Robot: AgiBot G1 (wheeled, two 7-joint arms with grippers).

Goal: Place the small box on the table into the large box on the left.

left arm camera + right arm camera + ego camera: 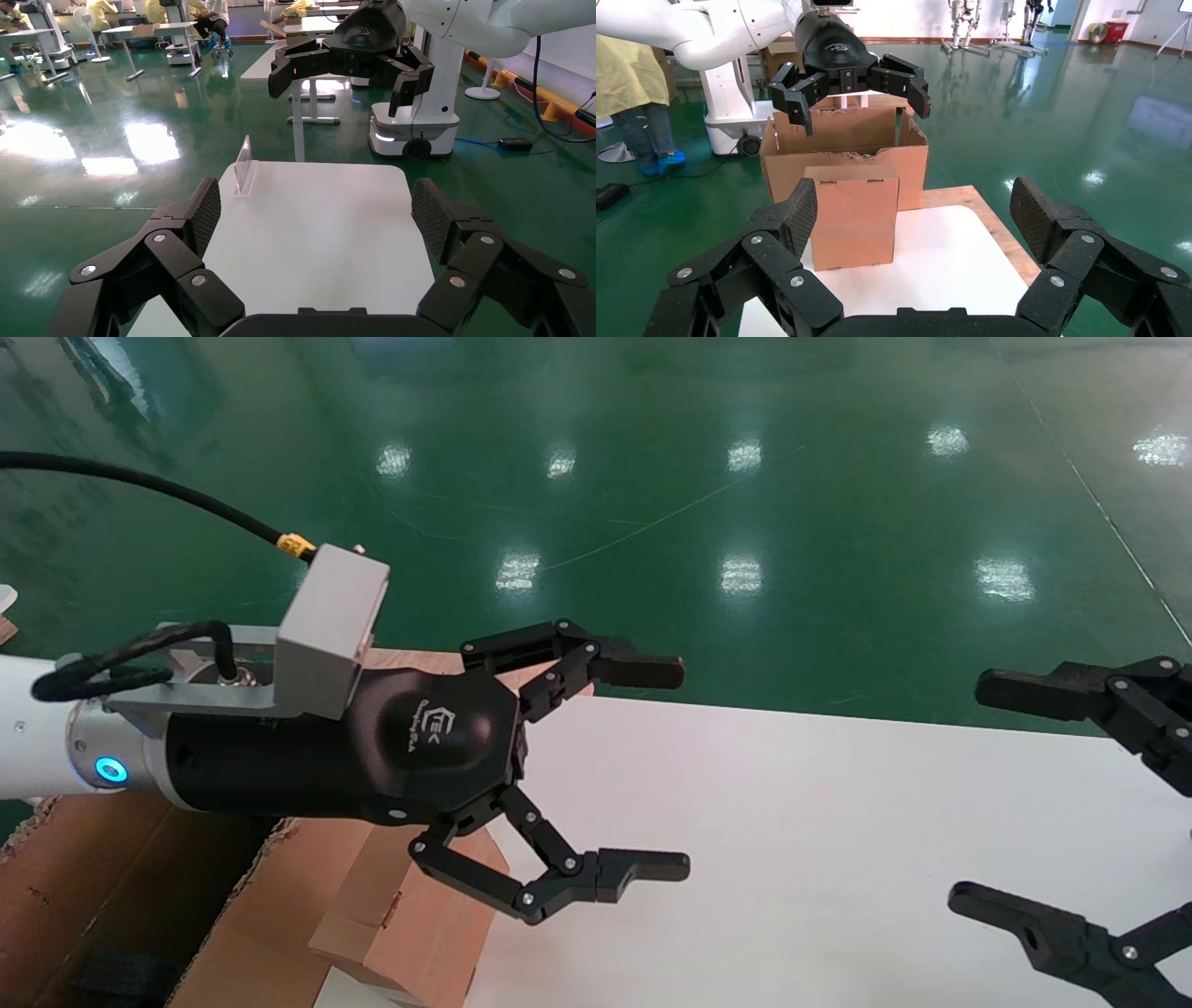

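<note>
The small box (pixel 854 214) stands upright on the white table (pixel 947 260), close to the large box (pixel 842 140) with torn edges behind it. In the head view the small box (pixel 438 933) shows under my left gripper (pixel 686 768), and the large box (pixel 112 887) is at the lower left. My left gripper is open and empty, held above the table's left edge. It also shows in the right wrist view (pixel 859 98), hovering above both boxes. My right gripper (pixel 964 792) is open and empty over the table's right side, facing the small box.
A bare wooden board (pixel 989 217) lies under the table's far edge. A clear acrylic stand (pixel 244 166) sits at one table corner (pixel 316 232). Green floor surrounds the table. One person stands near my base; other people and robots are far off.
</note>
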